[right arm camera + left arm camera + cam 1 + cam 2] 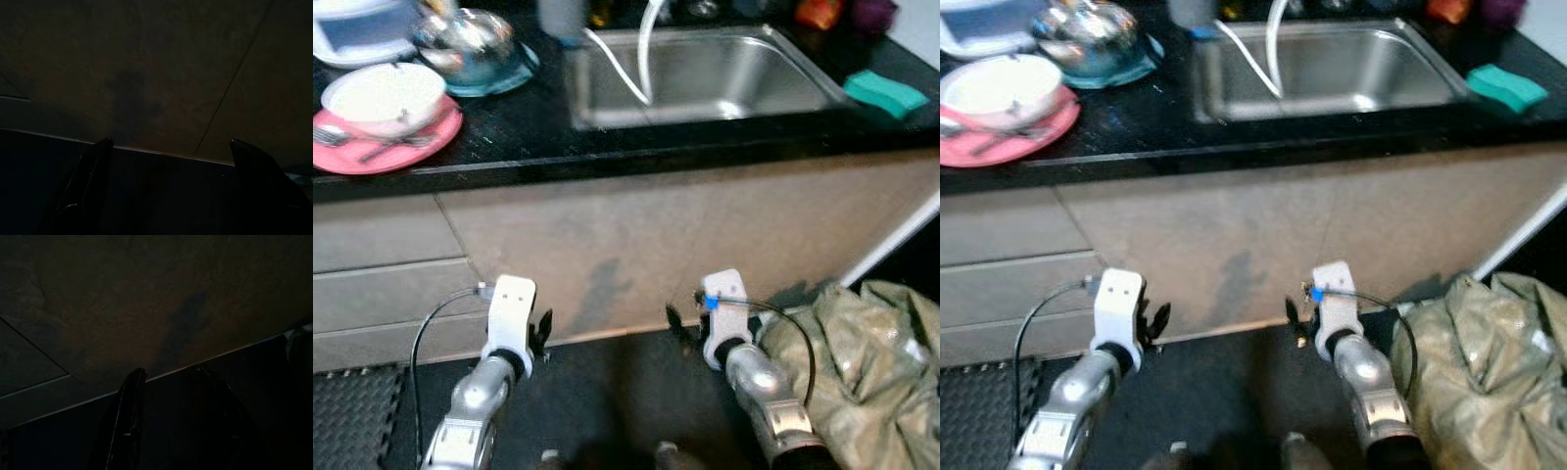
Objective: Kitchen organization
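Left eye view: a black worktop [509,127] runs across the top. A steel sink [705,73] is set into it, with a white hose [622,69] hanging into the basin. Left of the sink stands a pink plate [386,142] carrying a white bowl [382,96] and a fork [333,135]. Behind it is a shiny metal bowl [470,44] on a teal plate [514,73]. A teal sponge [886,93] lies on the worktop right of the sink. Below the worktop is a beige cabinet front [656,235]. Both arms hang low before it. The left gripper [540,335] and the right gripper [683,328] are in the air well above the dark floor, touching nothing.

Right eye view: same scene. A crumpled olive bag [1489,362] lies on the floor just beside the right arm. A ribbed black mat [979,401] lies at the far left.

Left wrist view: very dark. One of the fingers [128,426] shows clearly; the other is a faint shape apart from it, nothing between them, so they are released.

Right wrist view: very dark. The two fingers [88,181] stand wide apart, released, pointing at the cabinet base.
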Motion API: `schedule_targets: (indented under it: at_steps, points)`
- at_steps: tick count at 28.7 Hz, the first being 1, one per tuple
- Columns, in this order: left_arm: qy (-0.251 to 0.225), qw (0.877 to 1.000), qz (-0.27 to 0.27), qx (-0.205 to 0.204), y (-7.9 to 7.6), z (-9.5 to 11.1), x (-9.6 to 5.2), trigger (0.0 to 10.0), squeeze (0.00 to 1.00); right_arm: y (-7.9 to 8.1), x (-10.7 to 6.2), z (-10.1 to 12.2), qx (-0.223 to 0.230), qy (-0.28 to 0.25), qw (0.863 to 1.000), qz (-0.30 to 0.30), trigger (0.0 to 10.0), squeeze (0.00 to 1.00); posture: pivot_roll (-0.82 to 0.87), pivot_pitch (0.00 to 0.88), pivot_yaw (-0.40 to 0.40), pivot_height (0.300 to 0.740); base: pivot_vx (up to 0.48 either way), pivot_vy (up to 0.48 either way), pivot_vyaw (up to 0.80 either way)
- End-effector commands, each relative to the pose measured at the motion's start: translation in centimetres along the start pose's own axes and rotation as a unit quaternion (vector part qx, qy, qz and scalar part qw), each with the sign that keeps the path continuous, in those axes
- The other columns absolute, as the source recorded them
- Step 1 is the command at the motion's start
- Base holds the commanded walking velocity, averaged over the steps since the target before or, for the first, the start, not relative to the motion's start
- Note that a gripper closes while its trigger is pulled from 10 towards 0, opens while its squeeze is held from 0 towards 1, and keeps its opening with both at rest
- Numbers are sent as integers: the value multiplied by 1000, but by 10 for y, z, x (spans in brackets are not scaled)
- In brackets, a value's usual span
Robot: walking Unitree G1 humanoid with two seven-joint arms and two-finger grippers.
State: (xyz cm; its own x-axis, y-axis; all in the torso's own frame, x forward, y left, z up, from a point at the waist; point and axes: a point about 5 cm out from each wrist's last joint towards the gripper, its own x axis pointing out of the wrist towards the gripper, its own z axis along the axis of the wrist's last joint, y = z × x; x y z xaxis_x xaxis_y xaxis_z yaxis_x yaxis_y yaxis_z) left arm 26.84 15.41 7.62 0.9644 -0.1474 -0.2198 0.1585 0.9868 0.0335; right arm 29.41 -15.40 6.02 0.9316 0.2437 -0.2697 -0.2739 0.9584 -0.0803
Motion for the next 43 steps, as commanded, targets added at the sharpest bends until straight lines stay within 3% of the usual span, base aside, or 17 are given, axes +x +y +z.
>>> schedule_targets:
  at_steps: [1,11,28,43]
  points:
    - [14,1000,2,-1,0,-7,-2,10000,0,-2,-3,-6,-3,11,1000,-2,10000,0,-27,183,-7,740,0,-390,0]
    - [19,999,12,-41,5,-9,-3,10000,0,-3,-2,-3,-7,7,1000,0,10000,0,-27,189,-14,740,0,105,0]
    - [6,999,18,-48,8,-5,-4,10000,0,-1,-1,0,-9,3,1000,4,10000,0,-24,195,-14,740,0,145,0]
    - [3,1000,14,-28,8,-1,-2,10000,0,-1,0,0,-5,0,1000,0,10000,0,-16,195,-2,740,0,96,0]
